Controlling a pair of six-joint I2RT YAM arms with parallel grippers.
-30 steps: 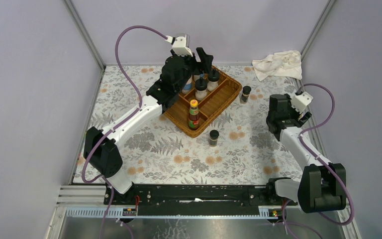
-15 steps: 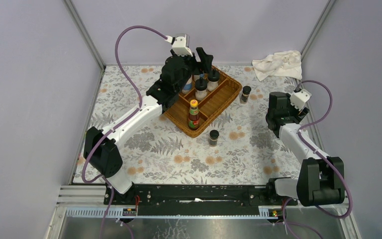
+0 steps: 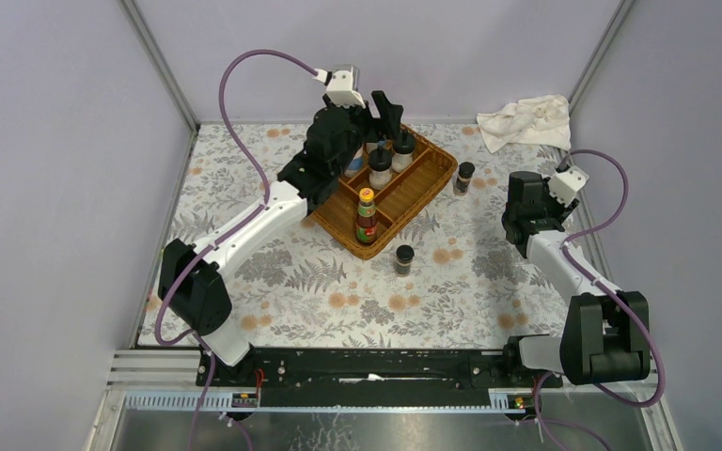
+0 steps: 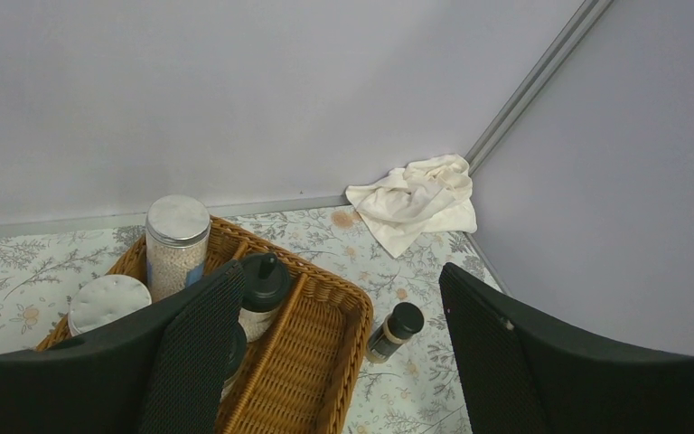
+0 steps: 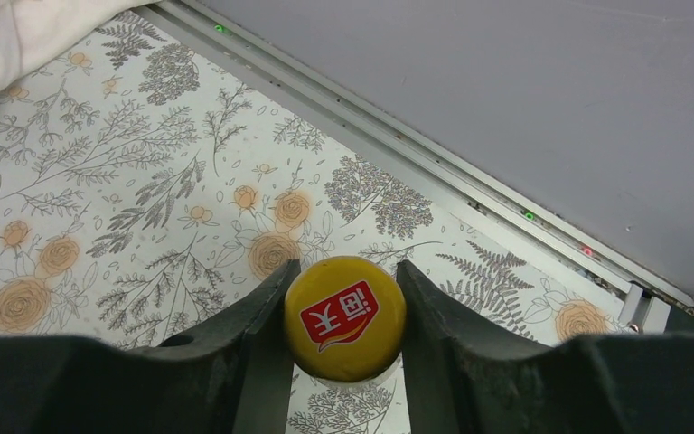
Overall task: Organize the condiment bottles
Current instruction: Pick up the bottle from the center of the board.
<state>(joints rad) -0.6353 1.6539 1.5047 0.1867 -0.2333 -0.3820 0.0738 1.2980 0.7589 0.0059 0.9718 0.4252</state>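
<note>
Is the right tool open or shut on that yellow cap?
Shut: both fingers of the right tool press the sides of the yellow cap.

The table (image 3: 273,310) is white, printed with grey ferns and orange flowers, under pale lilac-grey walls (image 3: 47,141), and a plain white rag (image 3: 524,120) lies at the far right. The tray (image 3: 432,174) is brown wicker. In it the sauce bottle (image 3: 367,216) has a yellow cap and red label and the shaker (image 4: 173,258) is white with a blue label and silvery lid, while the near jar (image 3: 403,259) and far jar (image 3: 464,177) outside it are dark with black lids. The second sauce bottle (image 5: 344,316) shows a yellow cap with a red patch and white characters between the black fingers of the right gripper (image 5: 345,271), and the left arm (image 3: 244,225) is white and black.
</note>
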